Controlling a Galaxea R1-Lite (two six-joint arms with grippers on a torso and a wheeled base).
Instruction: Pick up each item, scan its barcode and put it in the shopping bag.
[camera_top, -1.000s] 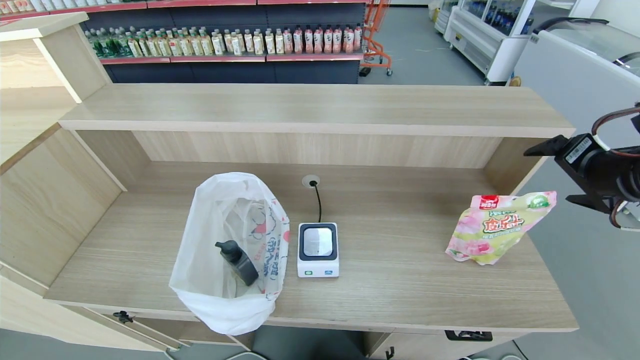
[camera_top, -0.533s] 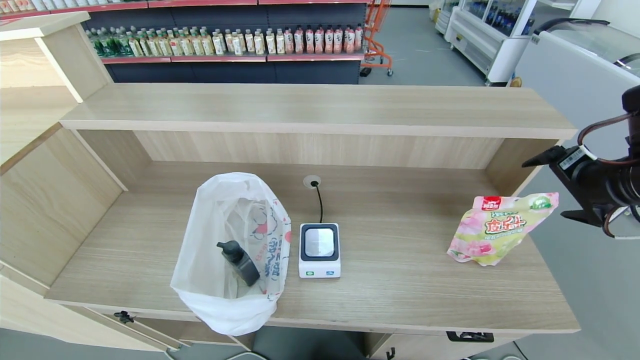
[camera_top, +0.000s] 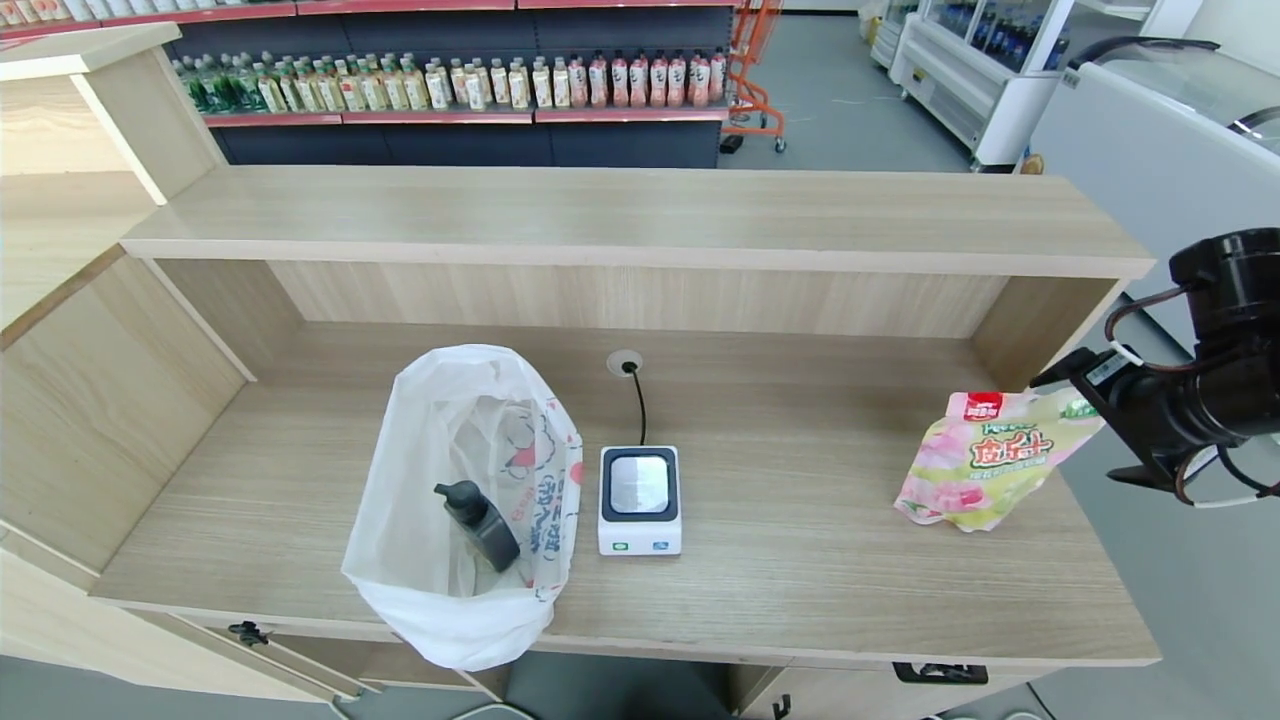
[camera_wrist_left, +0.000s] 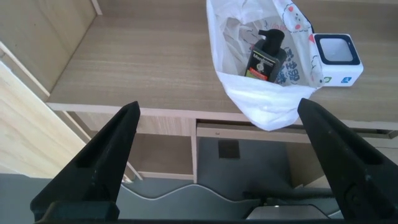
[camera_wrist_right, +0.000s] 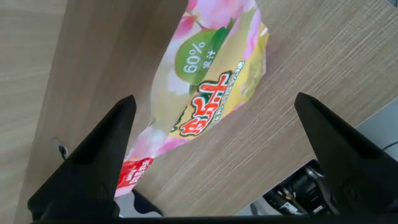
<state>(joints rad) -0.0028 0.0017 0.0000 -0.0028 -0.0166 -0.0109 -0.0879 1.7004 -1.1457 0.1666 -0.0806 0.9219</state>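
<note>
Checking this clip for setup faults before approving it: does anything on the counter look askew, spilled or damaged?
Nothing spilled or damaged. Two small oddities: the shopping bag sags over the front edge of the counter, and the pouch lies askew at the right end, one corner seemingly past the edge.

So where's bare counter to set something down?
Free: the wide counter stretch between scanner and pouch, and the patch left of the shopping bag. Tight: the gap between bag and scanner, and the pouch's right end, by the right gripper.
</note>
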